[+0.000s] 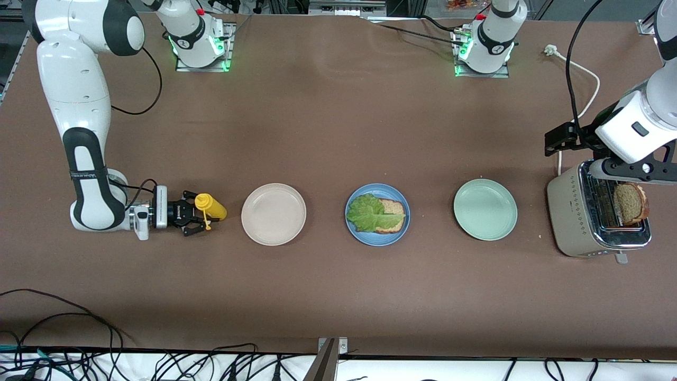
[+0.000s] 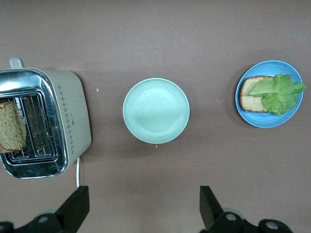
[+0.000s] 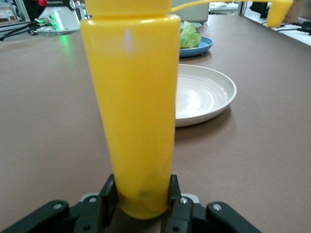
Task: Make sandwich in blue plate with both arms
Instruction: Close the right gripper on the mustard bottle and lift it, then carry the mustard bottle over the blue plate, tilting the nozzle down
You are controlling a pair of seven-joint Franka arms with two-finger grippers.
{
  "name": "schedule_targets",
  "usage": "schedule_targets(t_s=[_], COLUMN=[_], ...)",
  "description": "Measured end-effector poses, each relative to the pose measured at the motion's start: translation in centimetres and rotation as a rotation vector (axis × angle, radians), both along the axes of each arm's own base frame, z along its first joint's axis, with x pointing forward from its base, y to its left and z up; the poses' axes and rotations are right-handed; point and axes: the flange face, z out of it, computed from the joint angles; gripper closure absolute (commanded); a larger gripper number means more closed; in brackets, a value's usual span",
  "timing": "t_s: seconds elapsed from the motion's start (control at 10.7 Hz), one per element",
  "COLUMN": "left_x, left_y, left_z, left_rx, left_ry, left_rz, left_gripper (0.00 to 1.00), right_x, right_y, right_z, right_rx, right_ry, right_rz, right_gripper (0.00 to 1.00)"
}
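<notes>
The blue plate point(image 1: 355, 230) point(image 2: 266, 121) point(image 3: 202, 45) lies mid-table with one brown bread slice point(image 1: 394, 214) point(image 2: 248, 94) and a ruffled lettuce leaf point(image 1: 367, 211) point(image 2: 279, 92) point(image 3: 190, 35) on it. A second bread slice point(image 1: 630, 202) point(image 2: 10, 127) stands in the toaster point(image 1: 571, 211) point(image 2: 73, 116). My left gripper point(image 1: 642, 172) point(image 2: 143, 211) hangs open and holds nothing, high over the toaster. Low at the right arm's end of the table, my right gripper point(image 1: 193, 214) point(image 3: 141, 199) is shut on the base of the yellow squeeze bottle point(image 1: 211, 207) point(image 3: 131, 107).
A beige plate point(image 1: 273, 214) point(image 3: 204, 92) lies between the bottle and the blue plate. A pale green plate point(image 1: 485, 209) point(image 2: 156, 110) lies between the blue plate and the toaster. A white cable point(image 1: 587, 79) runs from the toaster toward the left arm's base.
</notes>
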Motion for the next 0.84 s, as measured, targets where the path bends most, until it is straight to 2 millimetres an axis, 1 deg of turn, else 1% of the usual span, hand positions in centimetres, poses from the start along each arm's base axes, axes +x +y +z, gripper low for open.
schedule_targets(t_s=[0.09, 0.19, 0.28, 0.47, 0.65, 0.84], left_x=[0.0, 0.0, 0.0, 0.0, 0.0, 0.0], left_y=[0.0, 0.0, 0.0, 0.0, 0.0, 0.0], left_z=[0.0, 0.0, 0.0, 0.0, 0.0, 0.0], left_rx=[0.000, 0.000, 0.000, 0.000, 0.000, 0.000], left_ry=[0.000, 0.000, 0.000, 0.000, 0.000, 0.000], left_rz=[0.000, 0.000, 0.000, 0.001, 0.000, 0.001], left_gripper=[0.00, 0.00, 0.00, 0.00, 0.00, 0.00], right_x=[0.6, 1.3, 2.0, 3.0, 3.7, 4.1], right_y=[0.6, 1.6, 2.8, 5.3, 7.7, 10.3], right_z=[0.6, 1.3, 2.3, 5.0, 8.3, 12.9], right_rx=[-0.035, -0.082, -0.143, -0.312, -0.472, -0.600], right_ry=[0.020, 0.045, 0.067, 0.128, 0.168, 0.173], right_rz=[-0.026, -0.049, -0.064, -0.074, -0.072, -0.090], right_gripper=[1.00, 1.00, 1.00, 1.00, 1.00, 1.00])
